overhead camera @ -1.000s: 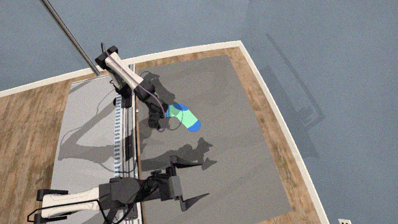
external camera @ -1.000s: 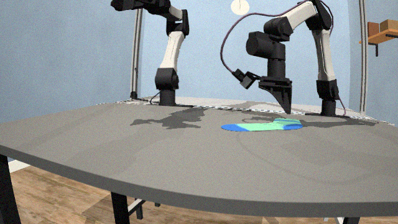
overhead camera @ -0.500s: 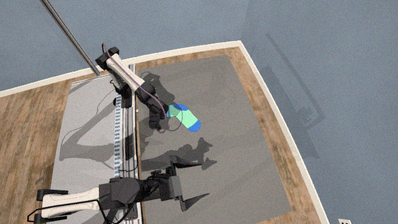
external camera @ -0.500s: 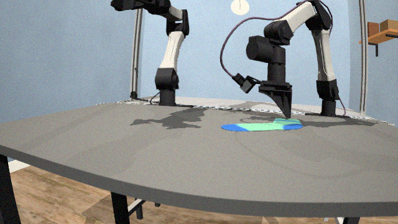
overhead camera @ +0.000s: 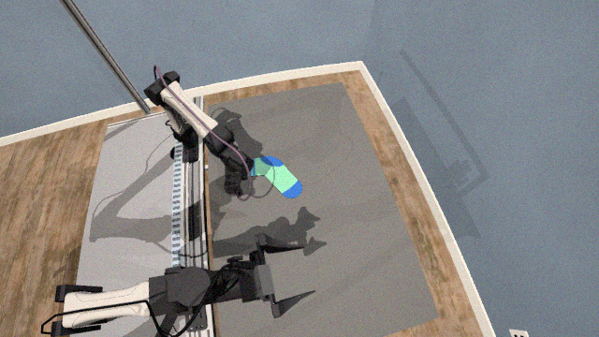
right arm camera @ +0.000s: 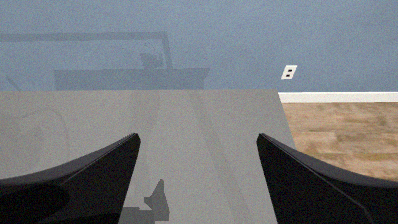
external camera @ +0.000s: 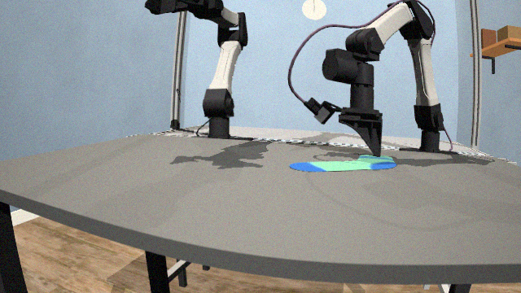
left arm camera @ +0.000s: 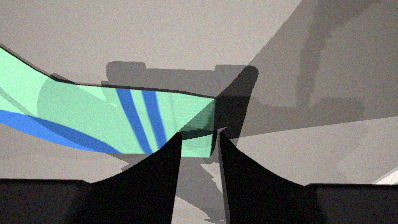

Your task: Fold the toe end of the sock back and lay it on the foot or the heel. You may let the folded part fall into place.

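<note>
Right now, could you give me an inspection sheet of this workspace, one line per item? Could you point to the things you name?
Surface: grey table top (overhead camera: 351, 187) (external camera: 244, 212) (left arm camera: 150, 25) (right arm camera: 200, 115), shadows across it.
Job's things: one green and blue sock (overhead camera: 283, 178) (external camera: 346, 165) (left arm camera: 85, 107), lying flat; toe end (overhead camera: 292, 189) (external camera: 303, 167) unfolded.
Clutter: nothing seen.
Left hand (overhead camera: 249, 172) (external camera: 378, 155) (left arm camera: 200, 134): fingers slightly apart at the sock's cuff (left arm camera: 192, 102); no firm grip visible.
Right hand (overhead camera: 309, 269) (external camera: 152, 6) (right arm camera: 198, 134): wide open, raised, empty.
Cables: purple cable (overhead camera: 225, 141) (external camera: 289, 77) loops off the left arm; black cable (overhead camera: 94, 305) on the right arm.
Surroundings: blue wall (overhead camera: 515, 140) (external camera: 102, 81) (right arm camera: 250, 40), wooden floor (overhead camera: 47, 187) (external camera: 81, 252) (right arm camera: 340, 130), shelf with two boxes (external camera: 502, 47).
</note>
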